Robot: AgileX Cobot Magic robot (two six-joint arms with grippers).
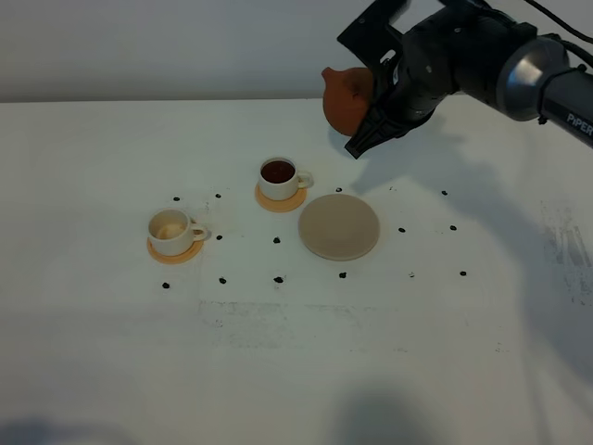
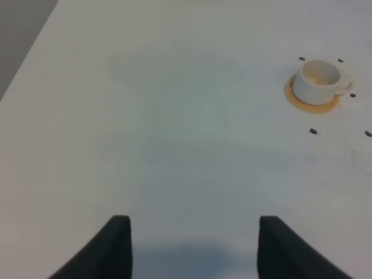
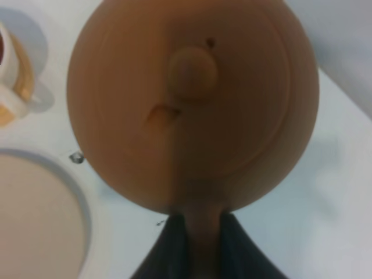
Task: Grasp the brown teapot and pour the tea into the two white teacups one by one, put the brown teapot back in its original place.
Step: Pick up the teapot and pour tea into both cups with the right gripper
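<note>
Up over the back of the table (image 1: 111,352), got the brown teapot (image 1: 346,98) hanging in the right gripper (image 3: 197,247), jaws pinched shut on its handle, well clear of the surface. Seeing dark tea in the full teacup (image 1: 278,172) just beside the beige disc (image 1: 339,226), only a pale bottom in the empty teacup (image 1: 170,228) further left, so guessing second pour next. Swing across high enough to clear the full one, stop with the spout right over the empty mouth, then tip slow and stay low to dodge splashes. Squeeze hard throughout to stop any twisting about that handle. Left gripper (image 2: 193,221): spread wide, holding nothing, over bare table. Leave parked. Afterwards, land dead centre on the disc, not on a coaster.
</note>
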